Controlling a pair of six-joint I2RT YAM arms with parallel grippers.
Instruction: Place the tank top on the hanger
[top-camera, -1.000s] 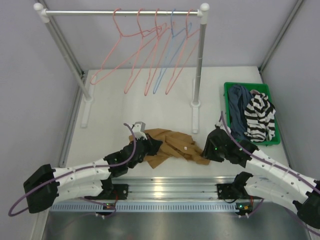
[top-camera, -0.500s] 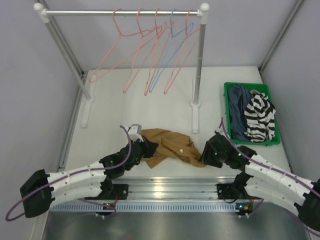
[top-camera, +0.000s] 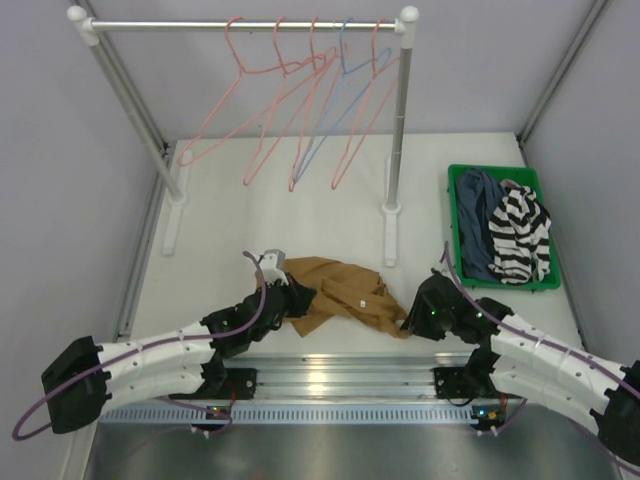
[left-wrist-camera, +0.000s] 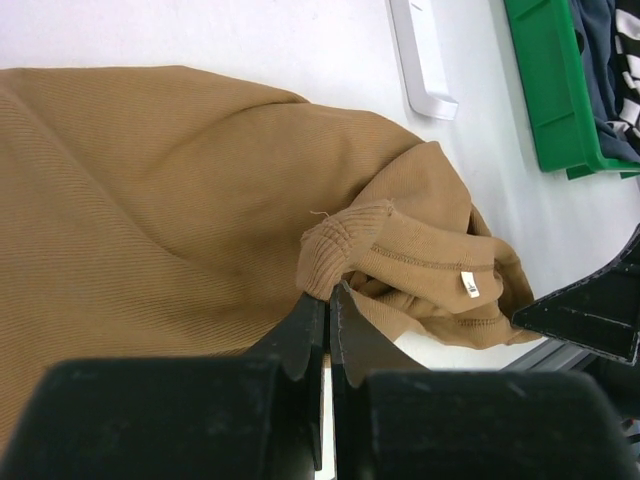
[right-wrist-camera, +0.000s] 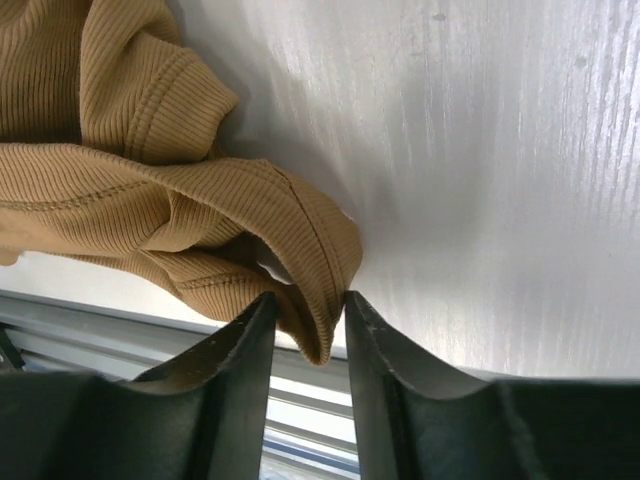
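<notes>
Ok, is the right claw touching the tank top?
Touching. The right wrist view shows a fold of the tank top lying between the right claw's jaws, not yet squeezed.

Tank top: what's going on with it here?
Both arms are working the tan tank top, which lies crumpled on the table. The left pincer is pinched shut on a ribbed edge at the garment's left side. The right pincer is closing on a folded hem at its right end. The pink hangers hang untouched on the rail, so nothing is hung yet.
</notes>
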